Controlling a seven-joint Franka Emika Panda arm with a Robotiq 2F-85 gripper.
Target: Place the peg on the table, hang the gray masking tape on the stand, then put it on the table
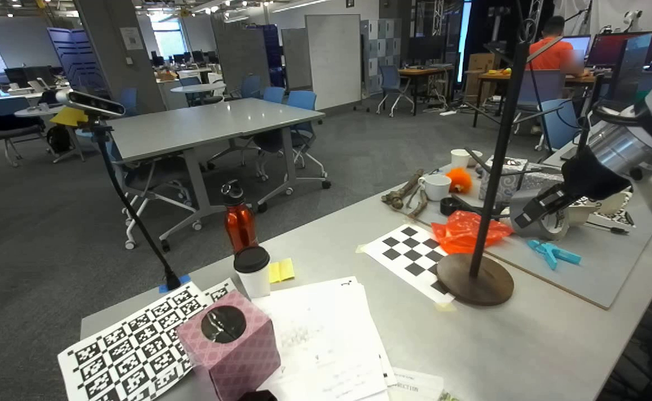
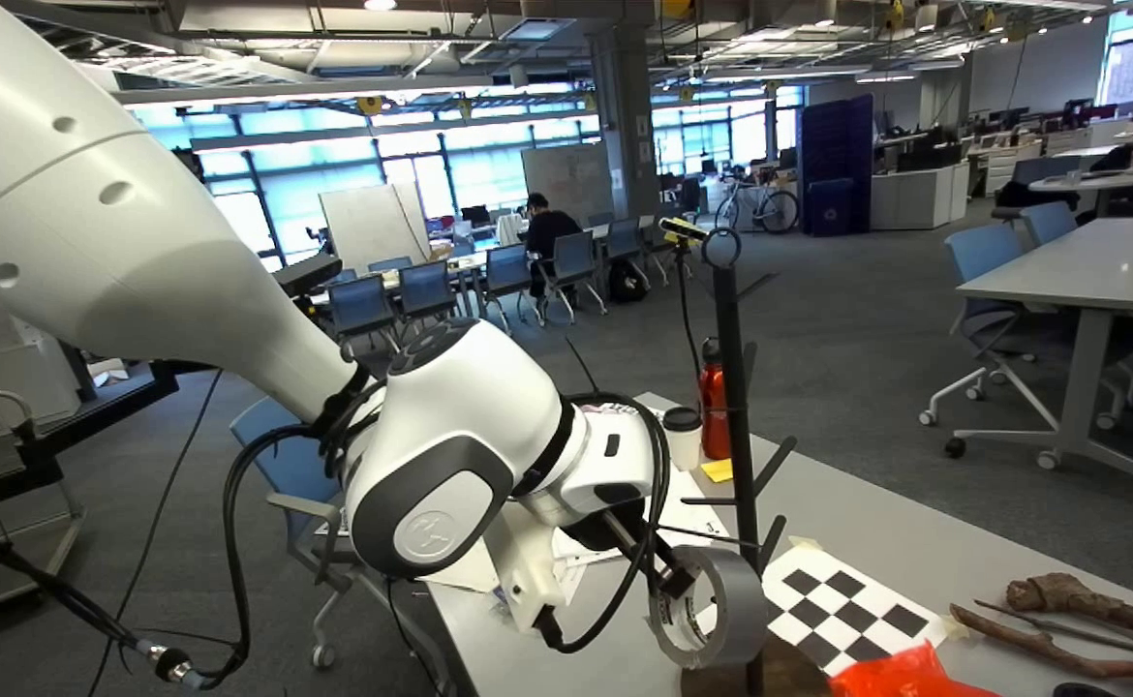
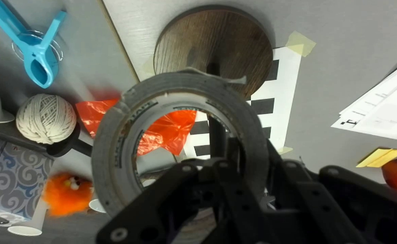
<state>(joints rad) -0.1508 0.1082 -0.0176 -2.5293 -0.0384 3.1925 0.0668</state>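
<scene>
In the middle of the wrist view the hand (image 3: 254,154) grips a roll of gray tape (image 3: 103,156) by its wall, one finger inside the ring, one outside. In an exterior view the roll is held above the worktop (image 1: 526,345), right of the dark stand (image 1: 495,161); whether they touch cannot be told. A light-blue spring clamp (image 3: 35,51) lies on a gray board (image 3: 86,40), upper left of the wrist view.
</scene>
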